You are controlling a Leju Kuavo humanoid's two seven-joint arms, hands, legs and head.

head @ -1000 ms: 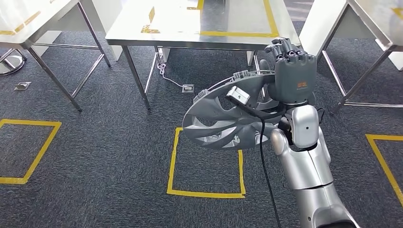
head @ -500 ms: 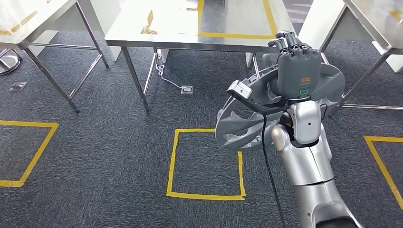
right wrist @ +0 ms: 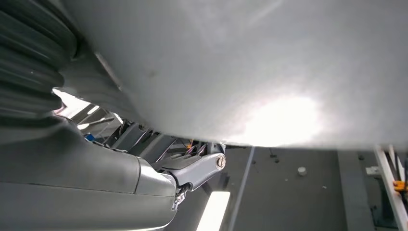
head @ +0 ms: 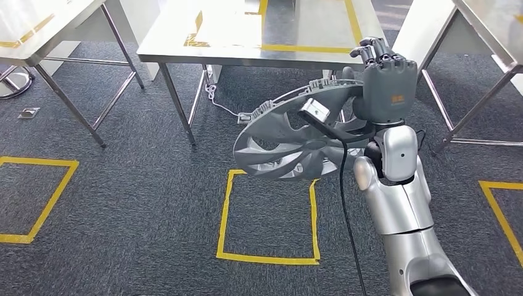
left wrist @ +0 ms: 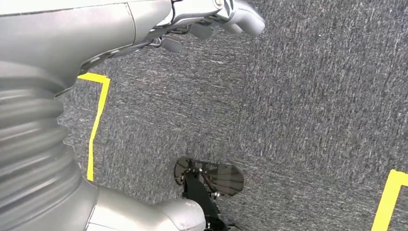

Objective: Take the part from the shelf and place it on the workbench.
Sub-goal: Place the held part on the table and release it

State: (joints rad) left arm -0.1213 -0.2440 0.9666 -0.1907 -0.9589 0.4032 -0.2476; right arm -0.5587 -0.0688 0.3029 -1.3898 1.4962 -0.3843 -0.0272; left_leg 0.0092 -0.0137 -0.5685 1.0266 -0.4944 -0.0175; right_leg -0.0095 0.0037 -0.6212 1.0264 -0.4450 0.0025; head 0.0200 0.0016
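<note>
The part point(head: 296, 145) is plain silver-grey with curved spokes, and the right robot hand point(head: 385, 86) gripping it is dark grey with a small orange mark on its back. The floor point(head: 123, 203) is dark speckled grey carpet marked with yellow tape squares point(head: 268, 213), and the tabletop point(head: 247, 37) is shiny steel edged in yellow tape.

The head view looks forward and down from high on the body at the carpet point(head: 123, 203) and a steel table point(head: 247, 46). The left wrist view faces the same carpet point(left wrist: 298, 120) from closer. The right wrist view sits tight against the part point(right wrist: 250, 62)
</note>
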